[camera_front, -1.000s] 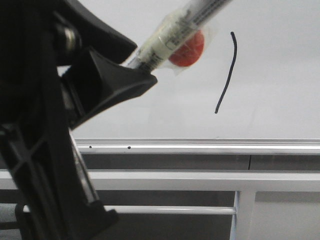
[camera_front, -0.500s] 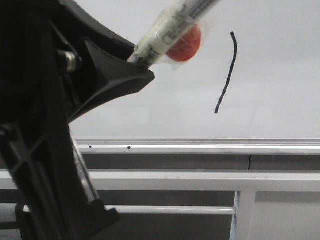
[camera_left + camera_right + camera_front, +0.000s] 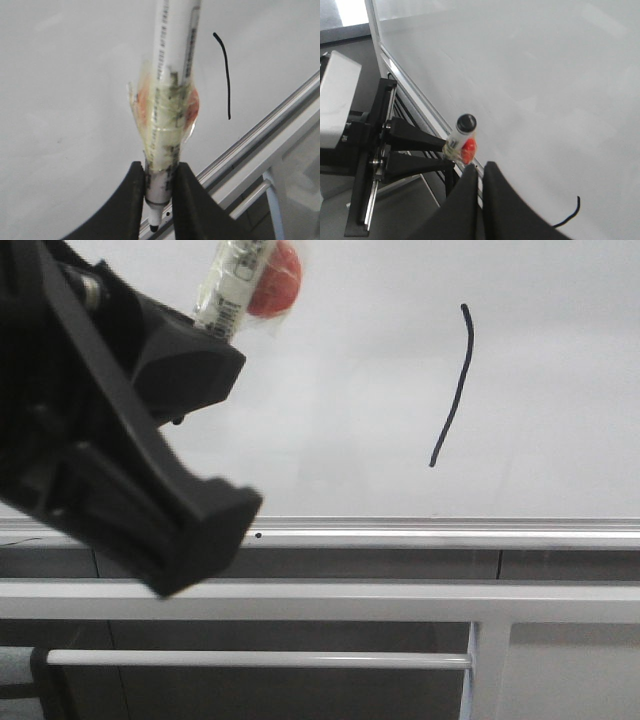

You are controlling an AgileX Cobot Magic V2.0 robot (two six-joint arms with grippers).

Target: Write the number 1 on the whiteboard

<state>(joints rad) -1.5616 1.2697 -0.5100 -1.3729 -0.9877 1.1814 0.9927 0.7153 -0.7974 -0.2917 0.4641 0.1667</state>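
Well, the front view gives us the whiteboard [image 3: 340, 390] filling the upper scene, its silver bottom rail running along above the grey frame bars [image 3: 400, 600]; the number 1 [image 3: 452, 386] sits right of centre on the board, a thin black stroke curving slightly as it drops toward the lower left. The left gripper [image 3: 215, 335] looms large and dark on the left side, and only a short stretch of the marker pen [image 3: 232, 280] pokes out above it, with a red blob [image 3: 278, 288] under clear tape beside the barrel; the pen is well apart from the stroke.

Over to the left wrist view, and here is what the front camera hides: the two black fingers [image 3: 131, 200] are pinching the marker pen [image 3: 167, 100] near its tip end, the dark nib showing just below them; the taped orange patch wraps the barrel above the grip, and the number 1 [image 3: 224, 75] lies off to one side.

The right wrist view shows the right gripper [image 3: 480, 200] with fingers pressed together, nothing between them; beyond it the left gripper [image 3: 447, 147] holds the pen, whose black end cap faces this camera, and only the tail of the stroke [image 3: 570, 214] peeks in at the edge.
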